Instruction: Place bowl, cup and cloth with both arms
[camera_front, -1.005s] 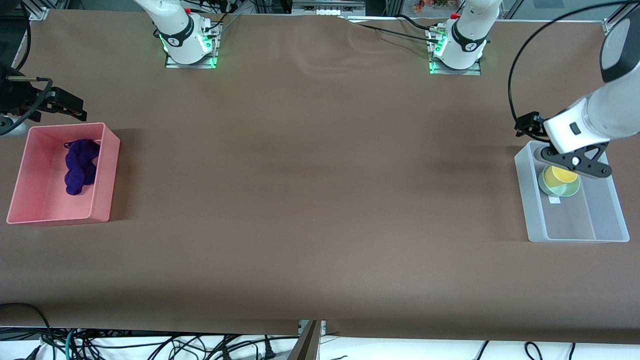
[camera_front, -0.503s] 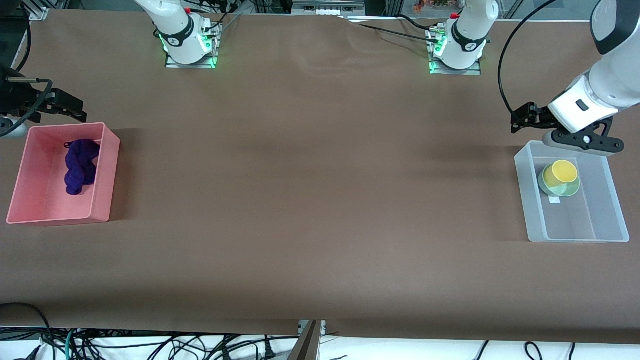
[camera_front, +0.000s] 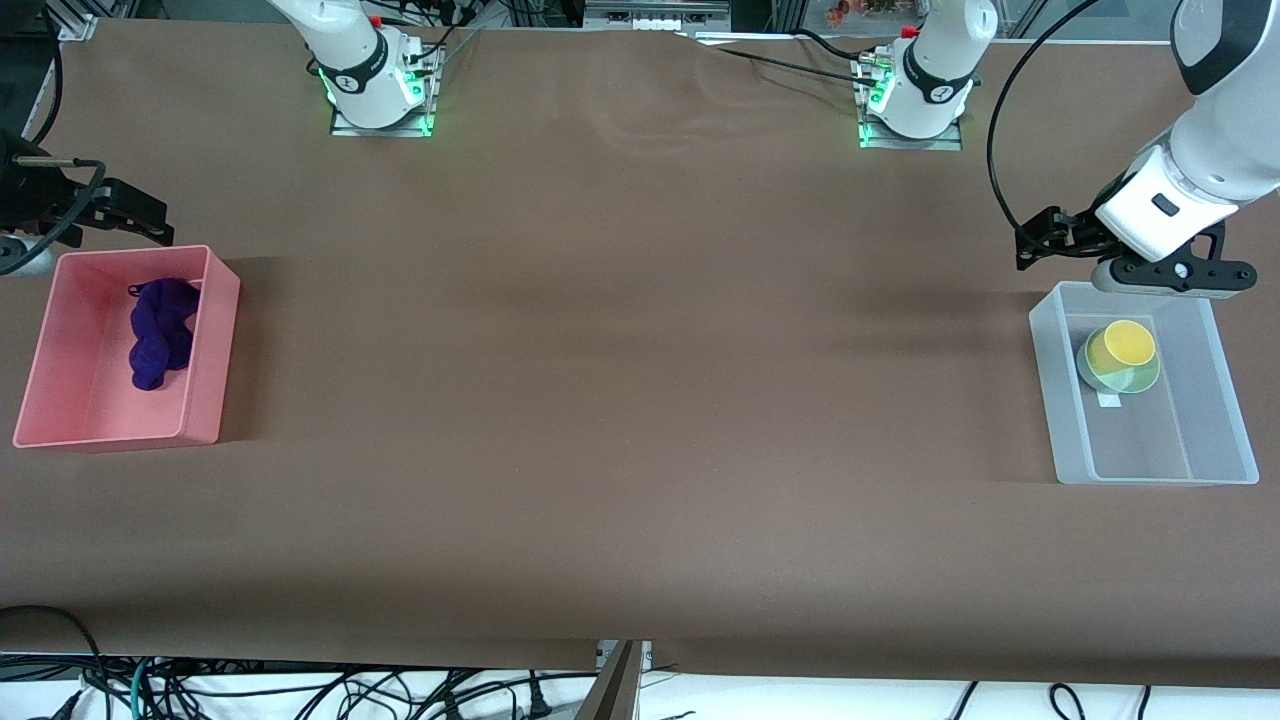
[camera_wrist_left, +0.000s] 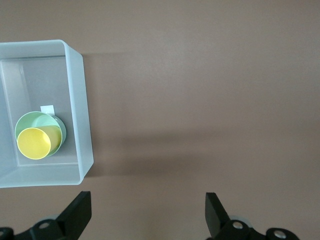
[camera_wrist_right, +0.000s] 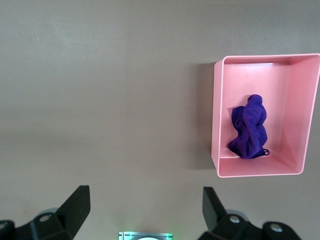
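Observation:
The yellow cup (camera_front: 1128, 343) sits inside the sage-green bowl (camera_front: 1125, 381), and both are in the clear bin (camera_front: 1150, 470) at the left arm's end of the table. My left gripper (camera_front: 1175, 278) is open and empty, up over the bin's edge nearest the bases. The left wrist view shows the cup (camera_wrist_left: 34, 142), the bowl (camera_wrist_left: 42, 120) and the bin (camera_wrist_left: 80, 100), with my gripper (camera_wrist_left: 148, 215) over bare table. The purple cloth (camera_front: 160, 330) lies in the pink bin (camera_front: 205, 400). My right gripper (camera_front: 120, 210) waits open beside that bin. The right wrist view shows the cloth (camera_wrist_right: 250, 127), the pink bin (camera_wrist_right: 216, 115) and my gripper (camera_wrist_right: 146, 210).
The two arm bases (camera_front: 380, 95) (camera_front: 915, 100) stand along the edge farthest from the front camera. A small white label (camera_front: 1108, 400) lies in the clear bin. The brown table (camera_front: 640, 400) stretches wide between the two bins.
My left gripper has drawn back toward the bases; the cup stays in the bowl. The right arm has not moved.

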